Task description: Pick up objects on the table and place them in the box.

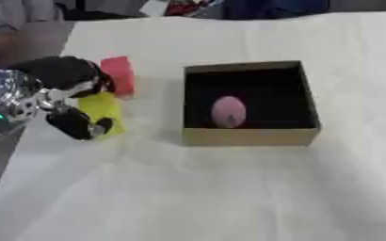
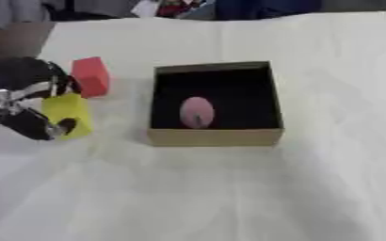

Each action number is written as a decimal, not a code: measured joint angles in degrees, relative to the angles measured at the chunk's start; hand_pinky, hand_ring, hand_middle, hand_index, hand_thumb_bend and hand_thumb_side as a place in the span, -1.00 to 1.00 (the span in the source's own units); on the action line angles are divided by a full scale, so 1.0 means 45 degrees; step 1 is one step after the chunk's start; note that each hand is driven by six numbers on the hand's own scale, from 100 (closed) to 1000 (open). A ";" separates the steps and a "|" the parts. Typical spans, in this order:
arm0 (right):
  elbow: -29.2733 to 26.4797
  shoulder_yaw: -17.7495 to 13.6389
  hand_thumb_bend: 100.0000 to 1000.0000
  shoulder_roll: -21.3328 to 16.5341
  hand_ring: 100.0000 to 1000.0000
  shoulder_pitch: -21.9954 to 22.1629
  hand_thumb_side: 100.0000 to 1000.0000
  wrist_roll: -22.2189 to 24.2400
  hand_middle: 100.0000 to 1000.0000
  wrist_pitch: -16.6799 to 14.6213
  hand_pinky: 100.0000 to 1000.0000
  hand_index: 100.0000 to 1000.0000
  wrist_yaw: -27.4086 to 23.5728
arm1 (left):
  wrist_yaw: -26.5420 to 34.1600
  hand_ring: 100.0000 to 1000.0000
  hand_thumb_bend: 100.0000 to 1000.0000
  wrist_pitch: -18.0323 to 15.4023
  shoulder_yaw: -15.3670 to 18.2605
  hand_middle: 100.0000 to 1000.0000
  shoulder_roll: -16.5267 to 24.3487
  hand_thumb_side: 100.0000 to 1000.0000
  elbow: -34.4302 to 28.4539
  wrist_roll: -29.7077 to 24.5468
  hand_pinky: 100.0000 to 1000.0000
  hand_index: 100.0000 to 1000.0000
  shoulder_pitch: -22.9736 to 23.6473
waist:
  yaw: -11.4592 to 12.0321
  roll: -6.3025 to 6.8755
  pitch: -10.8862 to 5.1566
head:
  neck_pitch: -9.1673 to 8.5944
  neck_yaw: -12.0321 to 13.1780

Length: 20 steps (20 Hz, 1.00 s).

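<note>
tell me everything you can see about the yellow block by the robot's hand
The yellow block is a small, plain, flat-sided piece in bright yellow; its material cannot be told. It is seen against the white cloth, left of the cardboard box, apart from it, just in front of the red block. The left hand is at it, dark fingers above and thumb below its left side, seemingly closed round it. Whether it is lifted off the cloth cannot be told.

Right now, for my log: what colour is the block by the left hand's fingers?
Yellow block; right eye view shows it best.
</note>
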 measured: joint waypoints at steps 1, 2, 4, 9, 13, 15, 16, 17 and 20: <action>-0.0010 0.0004 -1.00 0.0004 0.67 0.0004 0.48 -0.0018 0.18 0.0023 0.95 0.37 0.0000 | 0.0119 -0.27 -1.00 -0.0074 -0.0005 -0.33 -0.0153 -0.62 0.0000 -0.0063 -0.52 0.43 -0.0409 | -0.0008 0.0007 -0.0019 | 0.0048 -0.0003; -0.0016 0.0011 -1.00 0.0005 0.67 0.0006 0.48 -0.0027 0.18 0.0036 0.95 0.37 0.0000 | 0.0241 -0.28 -1.00 -0.0140 -0.0008 -0.33 -0.0314 -0.62 0.0000 -0.0136 -0.53 0.42 -0.0798 | -0.0010 0.0022 -0.0038 | 0.0062 -0.0006; -0.0035 0.0052 -1.00 0.0024 0.67 0.0050 0.48 -0.0046 0.18 0.0071 0.95 0.37 0.0001 | 0.0435 -0.28 -1.00 -0.0234 -0.0073 -0.34 -0.0684 -0.61 0.0000 -0.0325 -0.54 0.42 -0.1586 | -0.0034 0.0066 -0.0069 | 0.0107 -0.0009; -0.0092 0.0077 -1.00 0.0104 0.67 0.0101 0.48 -0.0038 0.18 0.0137 0.95 0.37 0.0002 | 0.0590 -0.30 -1.00 -0.0223 -0.0277 -0.35 -0.1816 -0.57 0.0000 -0.0934 -0.56 0.42 -0.3304 | -0.0171 0.0111 -0.0103 | 0.0152 -0.0009; -0.0122 0.0083 -1.00 0.0162 0.67 0.0100 0.49 -0.0055 0.17 0.0194 0.95 0.37 0.0003 | 0.0554 -0.31 -1.00 -0.0104 -0.0418 -0.36 -0.2761 -0.55 0.0000 -0.1334 -0.57 0.42 -0.4388 | -0.0312 0.0185 -0.0103 | 0.0149 0.0016; -0.0163 0.0117 -1.00 0.0226 0.67 0.0094 0.48 -0.0038 0.17 0.0225 0.95 0.37 0.0004 | 0.0457 -0.32 -1.00 -0.0065 -0.0477 -0.36 -0.3185 -0.54 0.0000 -0.1439 -0.58 0.41 -0.4767 | -0.0406 0.0217 -0.0090 | 0.0142 0.0033; -0.0166 0.0142 -1.00 0.0228 0.67 0.0091 0.48 -0.0024 0.17 0.0243 0.95 0.36 0.0005 | 0.0395 -0.32 -1.00 -0.0066 -0.0482 -0.36 -0.3372 -0.54 0.0000 -0.1440 -0.58 0.41 -0.4926 | -0.0436 0.0233 -0.0070 | 0.0136 0.0046; -0.0168 0.0153 -1.00 0.0230 0.67 0.0085 0.48 -0.0016 0.17 0.0251 0.95 0.36 0.0005 | 0.0317 -0.32 -1.00 -0.0064 -0.0501 -0.36 -0.3544 -0.53 0.0000 -0.1438 -0.58 0.41 -0.5064 | -0.0466 0.0249 -0.0029 | 0.0120 0.0062; -0.0176 0.0156 -1.00 0.0273 0.67 -0.0032 0.48 0.0008 0.17 0.0279 0.95 0.37 0.0006 | 0.0083 -0.32 -1.00 -0.0023 -0.0630 -0.36 -0.4036 -0.51 0.0000 -0.1397 -0.58 0.41 -0.5361 | -0.0597 0.0259 0.0108 | 0.0005 0.0135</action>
